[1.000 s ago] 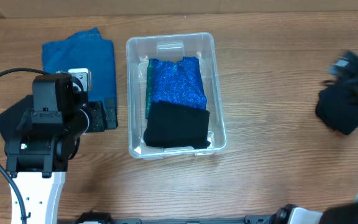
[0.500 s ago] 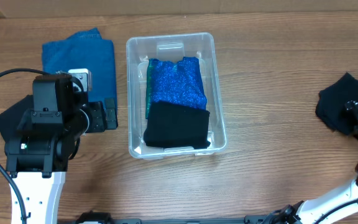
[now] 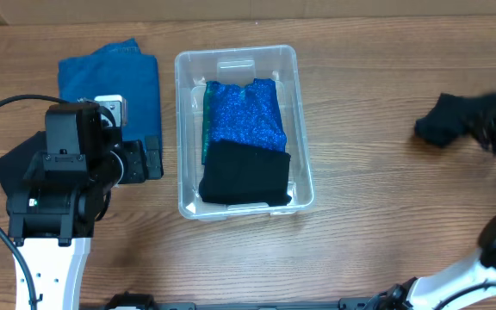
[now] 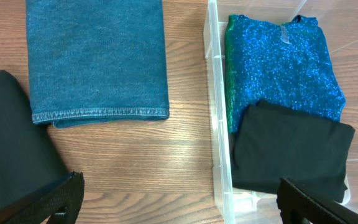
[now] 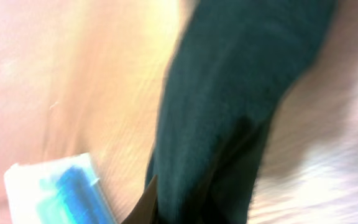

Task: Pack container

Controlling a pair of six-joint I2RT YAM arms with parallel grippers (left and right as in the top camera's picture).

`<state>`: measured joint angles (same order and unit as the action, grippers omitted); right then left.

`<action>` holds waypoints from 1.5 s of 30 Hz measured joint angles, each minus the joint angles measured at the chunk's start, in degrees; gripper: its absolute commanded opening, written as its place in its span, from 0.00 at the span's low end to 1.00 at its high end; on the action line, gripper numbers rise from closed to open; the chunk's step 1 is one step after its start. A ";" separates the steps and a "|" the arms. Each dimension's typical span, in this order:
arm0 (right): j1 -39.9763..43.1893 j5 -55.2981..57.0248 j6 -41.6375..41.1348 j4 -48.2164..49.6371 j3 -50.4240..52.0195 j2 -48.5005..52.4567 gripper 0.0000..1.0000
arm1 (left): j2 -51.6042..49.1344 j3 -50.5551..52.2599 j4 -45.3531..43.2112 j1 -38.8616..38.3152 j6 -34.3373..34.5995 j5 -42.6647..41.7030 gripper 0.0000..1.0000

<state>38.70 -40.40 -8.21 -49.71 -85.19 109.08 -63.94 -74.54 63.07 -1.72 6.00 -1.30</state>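
Observation:
The clear container [image 3: 181,129] stands mid-table and holds a sparkly blue cloth [image 3: 244,112] with a folded black cloth [image 3: 244,176] at its near end. At the far right my right gripper [image 3: 492,123] is shut on a bunched dark cloth [image 3: 444,120]. That dark cloth [image 5: 229,106] runs down the middle of the blurred right wrist view and hides the fingers, with the container [image 5: 48,190] small at lower left. My left gripper [image 4: 182,208] hangs open beside the container's left wall [image 4: 219,124], nothing between its fingers [image 4: 55,202].
A folded blue denim cloth [image 3: 114,82] lies left of the container, and its hem [image 4: 98,114] shows in the left wrist view. Another black cloth [image 3: 11,168] lies under the left arm [image 3: 63,181]. Bare wood separates the container from the right gripper.
My right gripper swung in over the dark cloth, shut on it and pulled it left, bunching it. The left arm and the container's contents have not moved.

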 measured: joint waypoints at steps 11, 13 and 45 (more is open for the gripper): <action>-53.16 6.27 26.53 -21.51 -17.25 -16.02 0.04 | 0.00 0.00 0.07 0.00 0.00 0.00 1.00; -61.90 11.06 32.83 -23.78 -17.25 -15.54 0.04 | 0.00 0.00 0.22 0.00 0.00 0.00 1.00; -65.29 48.37 26.77 -13.35 -16.04 -1.29 1.00 | 0.00 -0.02 1.03 0.00 0.00 0.00 1.00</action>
<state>-26.59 7.97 18.57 -63.07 -101.23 107.79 -63.94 -74.56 64.10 -1.72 6.00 -1.30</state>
